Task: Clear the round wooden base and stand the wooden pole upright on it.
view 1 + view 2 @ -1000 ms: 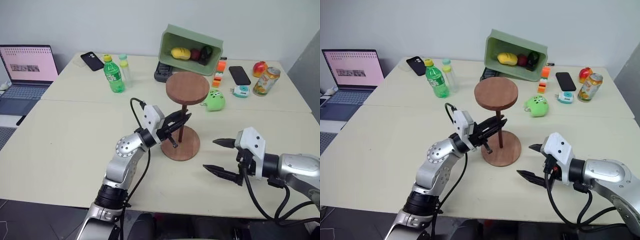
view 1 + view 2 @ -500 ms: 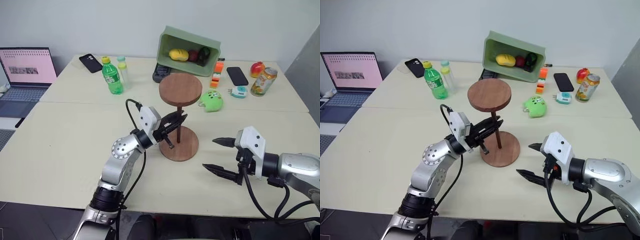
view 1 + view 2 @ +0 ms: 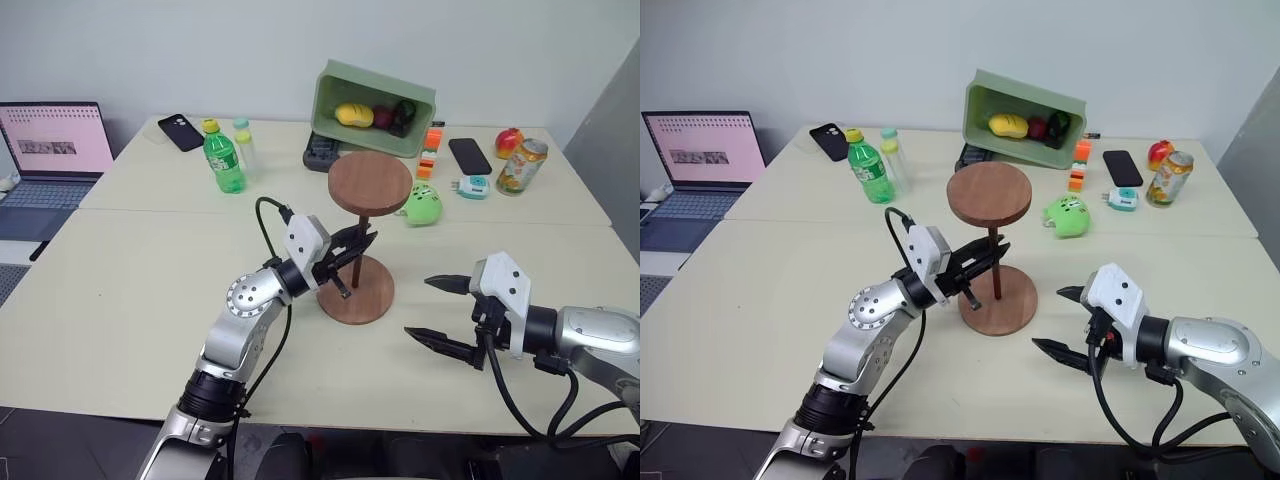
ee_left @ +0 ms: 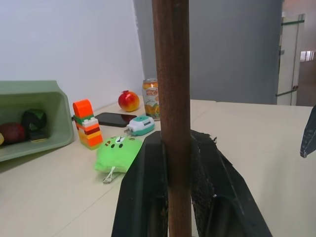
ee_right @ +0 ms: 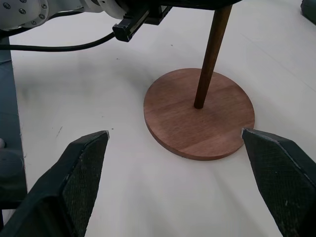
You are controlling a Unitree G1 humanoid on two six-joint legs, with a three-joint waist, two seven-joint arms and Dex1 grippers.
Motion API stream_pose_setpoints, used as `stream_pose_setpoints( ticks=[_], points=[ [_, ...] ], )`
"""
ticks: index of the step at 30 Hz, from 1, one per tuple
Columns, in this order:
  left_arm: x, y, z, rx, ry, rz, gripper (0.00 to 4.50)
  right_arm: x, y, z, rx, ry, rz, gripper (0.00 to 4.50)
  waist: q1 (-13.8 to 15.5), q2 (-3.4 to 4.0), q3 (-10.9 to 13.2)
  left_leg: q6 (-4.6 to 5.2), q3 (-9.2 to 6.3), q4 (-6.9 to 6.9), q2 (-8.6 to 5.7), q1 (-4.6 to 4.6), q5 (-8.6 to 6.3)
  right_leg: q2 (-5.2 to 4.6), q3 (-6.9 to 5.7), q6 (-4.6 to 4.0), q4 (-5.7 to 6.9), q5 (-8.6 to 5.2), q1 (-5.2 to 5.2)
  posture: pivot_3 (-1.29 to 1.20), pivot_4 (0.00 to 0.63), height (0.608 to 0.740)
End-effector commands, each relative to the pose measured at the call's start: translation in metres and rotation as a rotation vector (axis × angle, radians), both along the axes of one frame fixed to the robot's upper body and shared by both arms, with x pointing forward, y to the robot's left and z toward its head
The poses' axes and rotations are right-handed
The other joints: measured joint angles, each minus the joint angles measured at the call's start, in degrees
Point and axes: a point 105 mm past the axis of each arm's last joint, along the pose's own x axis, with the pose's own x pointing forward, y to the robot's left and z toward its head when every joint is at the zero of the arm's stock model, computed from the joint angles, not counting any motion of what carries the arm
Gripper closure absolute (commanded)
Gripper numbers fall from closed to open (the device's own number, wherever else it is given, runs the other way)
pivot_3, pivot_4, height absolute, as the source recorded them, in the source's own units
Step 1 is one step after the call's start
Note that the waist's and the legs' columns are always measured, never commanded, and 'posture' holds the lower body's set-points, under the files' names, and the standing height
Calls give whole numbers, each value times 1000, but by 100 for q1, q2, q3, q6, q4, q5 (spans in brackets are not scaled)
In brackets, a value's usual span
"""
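Near the middle of the tabletop (image 3: 120,290), the round wooden base (image 3: 357,289) lies flat with the wooden pole (image 3: 358,266) standing upright in its centre, the pole's disc end uppermost. The left gripper (image 3: 352,253) reaches in from the robot's left, its fingers (image 4: 143,197) closed on the pole at mid-height. The right gripper (image 3: 432,309) hovers near the base on the robot's right, clear of it, its fingers (image 5: 84,163) spread wide and holding nothing. Behind the base, well apart, a green plush toy (image 3: 424,204) lies beside a small teal device (image 3: 474,185), a toy-block stack (image 3: 431,150) and a black phone (image 3: 467,155). Farther back sits a tipped green bin (image 3: 372,93) containing fruit. A can (image 3: 516,166) and a red fruit (image 3: 509,138) occupy the far right; two bottles (image 3: 224,156), another phone (image 3: 181,132) and a laptop (image 3: 50,150) occupy the left. Nothing rests on the base besides the pole.
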Motion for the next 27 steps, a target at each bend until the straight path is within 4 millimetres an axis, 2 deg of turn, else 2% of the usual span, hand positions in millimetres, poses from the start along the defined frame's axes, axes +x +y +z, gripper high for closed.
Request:
stream_pose_setpoints(
  ticks=[1, 9, 19, 21, 24, 25, 27],
  points=[
    [21, 45, -67, 117, 255, 225, 4242, 0, 3, 8, 5, -49, 13, 0, -38, -1, 0, 0, 0, -1, 1, 2, 0, 0, 0, 0, 0, 0, 1, 0, 150, 740],
    [15, 47, -76, 145, 273, 233, 4242, 0, 3, 8, 6, -52, 13, 0, -92, -11, -14, -1, -4, -5, 7, 14, 0, 6, 3, 3, 0, -2, 15, 0, 150, 740],
    [10, 45, -66, 141, 224, 201, 4242, 1, 4, 9, 10, -58, 15, 0, -105, -10, -15, -2, -2, -9, 10, 14, -1, 4, 12, 27, -3, -16, 16, 0, 150, 740],
    [6, 41, -61, 164, 201, 153, 3541, 1, 4, 9, 10, -58, 15, 0, -109, -9, -14, -2, -2, -11, 15, 14, -1, 4, 12, 27, -7, -16, 16, 0, 150, 740],
    [0, 36, -55, 206, 168, 82, 2994, 2, 4, 9, 10, -57, 15, 0, -135, 18, 35, -2, 13, -24, 9, 11, -1, 9, 15, 27, -6, -17, -8, 0, 150, 740],
    [-1, 35, -53, 222, 159, 57, 2753, 2, 4, 9, 10, -57, 15, 0, -114, 10, 59, -2, 11, -25, 9, -6, -1, 10, 13, 26, -1, -17, -25, 0, 150, 740],
    [-1, 32, -49, 257, 126, 16, 2276, 2, 4, 9, 10, -57, 15, 0, -33, 0, 65, -11, -13, 2, 14, -119, 5, 13, 2, -1, 14, 0, -125, 0, 150, 740]
  ],
)
